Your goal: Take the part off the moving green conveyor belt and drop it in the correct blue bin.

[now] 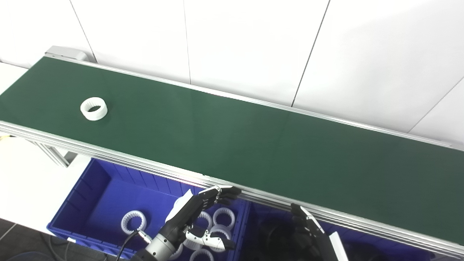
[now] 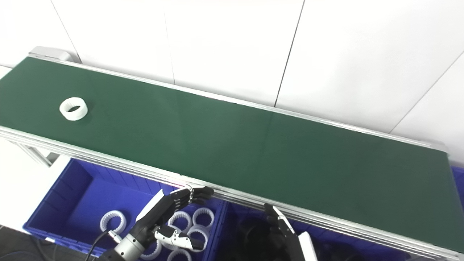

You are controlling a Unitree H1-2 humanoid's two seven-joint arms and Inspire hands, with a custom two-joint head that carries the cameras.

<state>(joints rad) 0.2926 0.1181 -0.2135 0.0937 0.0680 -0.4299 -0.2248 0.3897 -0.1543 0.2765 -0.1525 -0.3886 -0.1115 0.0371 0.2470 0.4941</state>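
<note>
Green conveyor belt (image 1: 232, 134) ran across above both hands, long axis left to right. Left blue bin (image 1: 105, 195), holding white rings, sat under the left hand; a second bin (image 1: 268, 221) with dark contents sat under the right hand. White ring part (image 1: 94, 108) lay flat on the belt, far up-left of the left hand (image 1: 197, 212), well apart, further still from the right hand (image 1: 308, 228). Left hand was nearer, fingers spread, holding nothing. Right hand looked released too, empty. Left should take the pick, my read.
</note>
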